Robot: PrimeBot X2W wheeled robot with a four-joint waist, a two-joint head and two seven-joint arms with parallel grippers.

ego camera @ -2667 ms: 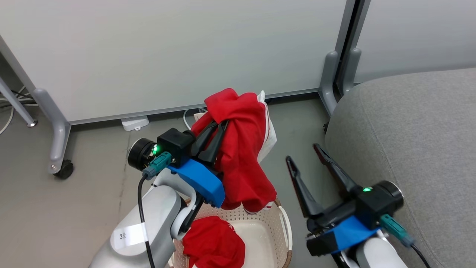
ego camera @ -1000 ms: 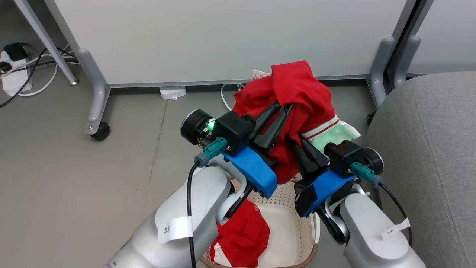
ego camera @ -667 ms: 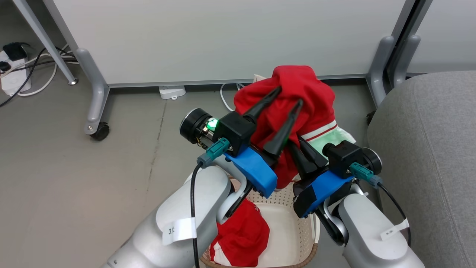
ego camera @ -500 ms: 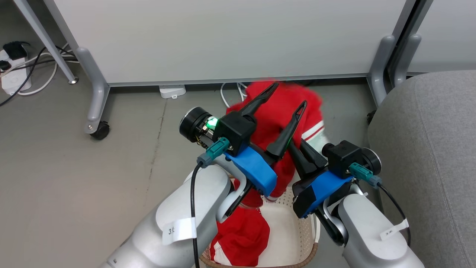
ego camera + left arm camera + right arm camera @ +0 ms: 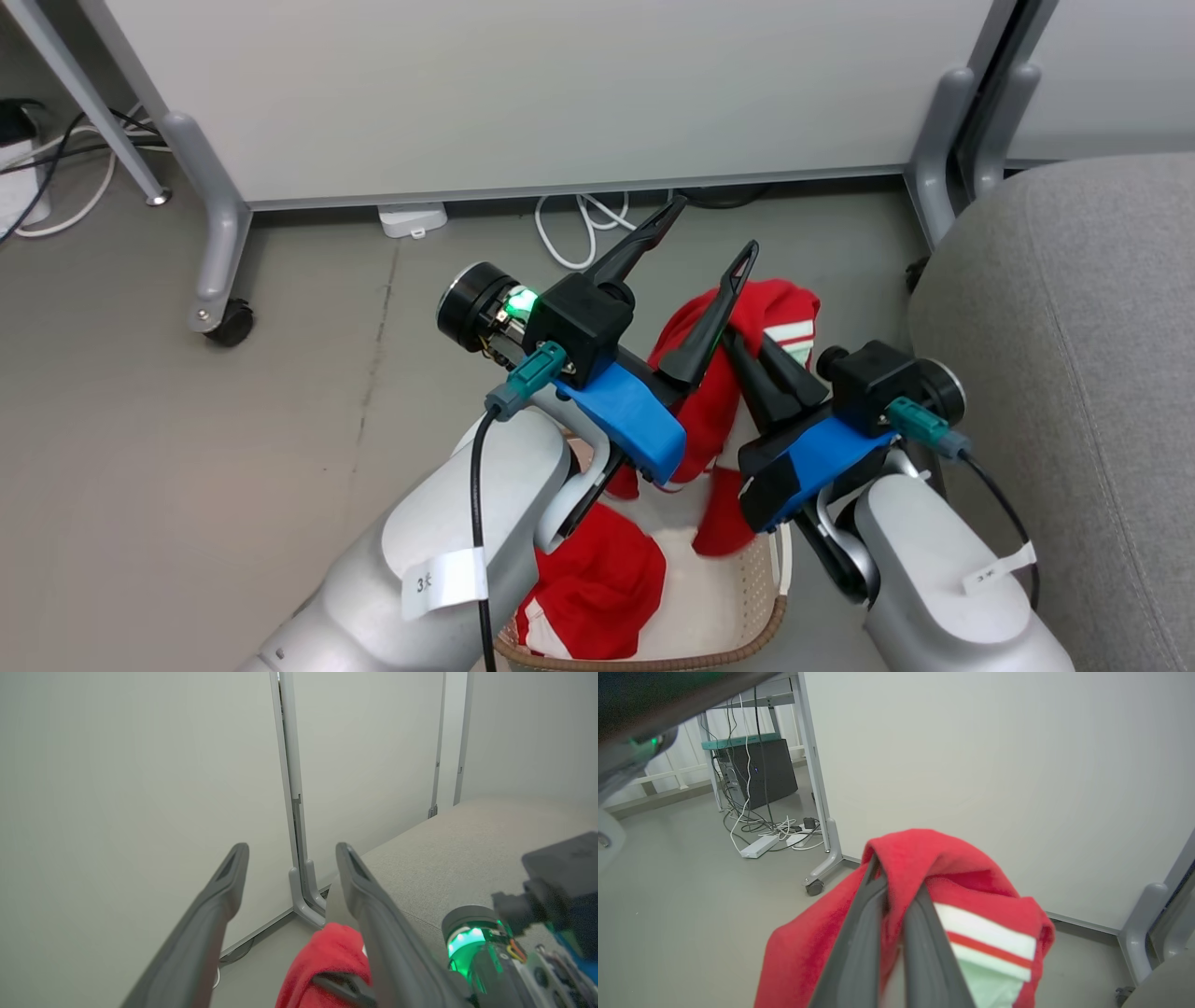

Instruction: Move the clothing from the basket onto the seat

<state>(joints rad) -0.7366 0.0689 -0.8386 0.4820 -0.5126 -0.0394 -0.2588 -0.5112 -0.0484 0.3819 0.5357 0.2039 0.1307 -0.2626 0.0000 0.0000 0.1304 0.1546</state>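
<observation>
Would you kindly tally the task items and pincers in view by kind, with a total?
Red garments: 2 (hanging garment, basket garment)
Basket: 1
Seat: 1
Pincers: 2 (left pincer, right pincer)
Total: 6

Bright red clothing [image 5: 924,858], with a white band, a thin red stripe and a pale minty-white panel at the hem. Cream basket [image 5: 761,583] dotted with little holes, brown woven-look rim. Light grey seat [image 5: 1074,327]. Near-black fingers [image 5: 719,308], blue mounts [image 5: 625,420], glowing green light [image 5: 520,301]. Plain grey floor [image 5: 187,467].
</observation>
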